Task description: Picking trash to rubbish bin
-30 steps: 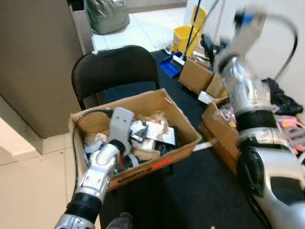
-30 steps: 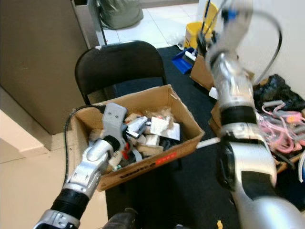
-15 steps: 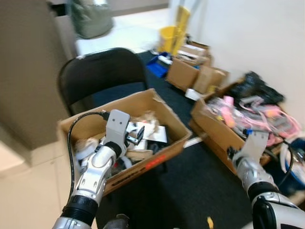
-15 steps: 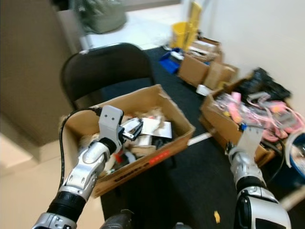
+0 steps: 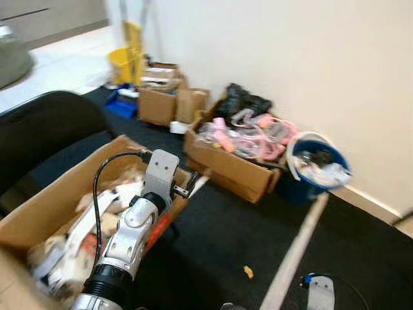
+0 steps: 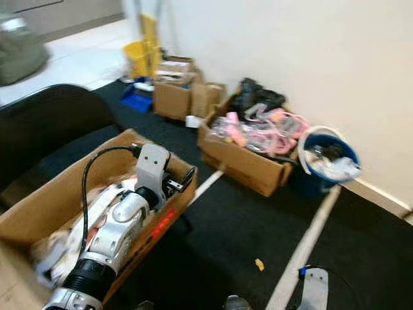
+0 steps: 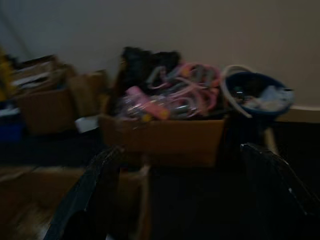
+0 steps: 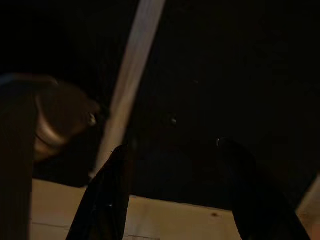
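The left gripper (image 7: pixel 182 195) is held out over the far corner of a cardboard box (image 5: pixel 39 213) full of trash (image 5: pixel 77 226), its fingers (image 7: pixel 87 195) spread wide apart and holding nothing. The right gripper (image 8: pixel 170 192) hangs low over the black mat (image 5: pixel 258 232), fingers apart and empty too. A blue bucket (image 5: pixel 317 169) with rubbish in it stands by the wall (image 5: pixel 290 58), just beside a box of pink things (image 5: pixel 239 152).
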Controlling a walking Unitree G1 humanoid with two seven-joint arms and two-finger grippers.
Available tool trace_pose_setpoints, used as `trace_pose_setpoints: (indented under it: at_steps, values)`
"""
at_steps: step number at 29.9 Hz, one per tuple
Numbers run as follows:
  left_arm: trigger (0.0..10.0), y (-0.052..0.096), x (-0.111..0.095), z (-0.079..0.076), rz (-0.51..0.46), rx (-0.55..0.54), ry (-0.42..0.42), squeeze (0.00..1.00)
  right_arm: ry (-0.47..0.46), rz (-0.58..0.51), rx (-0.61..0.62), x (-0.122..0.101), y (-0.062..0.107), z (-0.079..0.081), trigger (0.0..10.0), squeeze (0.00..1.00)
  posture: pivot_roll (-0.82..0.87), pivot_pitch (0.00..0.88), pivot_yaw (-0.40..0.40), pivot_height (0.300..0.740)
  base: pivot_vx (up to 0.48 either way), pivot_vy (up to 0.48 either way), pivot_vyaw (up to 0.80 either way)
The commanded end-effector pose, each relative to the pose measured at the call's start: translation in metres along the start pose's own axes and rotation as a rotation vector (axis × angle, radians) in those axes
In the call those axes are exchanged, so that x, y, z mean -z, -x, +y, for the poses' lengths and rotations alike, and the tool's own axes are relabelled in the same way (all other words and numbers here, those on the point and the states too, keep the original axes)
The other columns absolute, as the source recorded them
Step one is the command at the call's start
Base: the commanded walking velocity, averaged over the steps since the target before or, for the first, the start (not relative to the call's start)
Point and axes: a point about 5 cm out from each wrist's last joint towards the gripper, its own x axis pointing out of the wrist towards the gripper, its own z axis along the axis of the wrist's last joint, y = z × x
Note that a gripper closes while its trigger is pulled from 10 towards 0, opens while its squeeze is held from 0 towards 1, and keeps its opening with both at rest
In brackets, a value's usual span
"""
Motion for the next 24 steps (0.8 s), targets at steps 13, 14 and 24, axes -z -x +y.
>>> trace_pose_setpoints:
  at_steps: [13,14,24]
  values:
    - [10.0,-0.002,0.001,-0.003,-0.004,-0.007,-0.032,0.0,0.311,0.009,-0.051,0.014,0.001,0.008,10.0,0.0,0.1,0.084,-0.022,0.74,0.0,0.0,-0.8]
    - [10.0,-0.002,0.001,-0.003,-0.004,-0.007,-0.032,0.0,0.311,0.009,-0.051,0.014,0.001,0.008,10.0,0.0,0.1,0.084,-0.022,0.74,0.0,0.0,-0.8]
    - [10.0,-0.005,0.001,-0.008,-0.004,0.005,-0.024,0.0,0.377,0.02,-0.061,0.022,0.002,0.007,10.0,0.0,0.09,0.088,-0.029,0.74,0.0,0.0,-0.8]
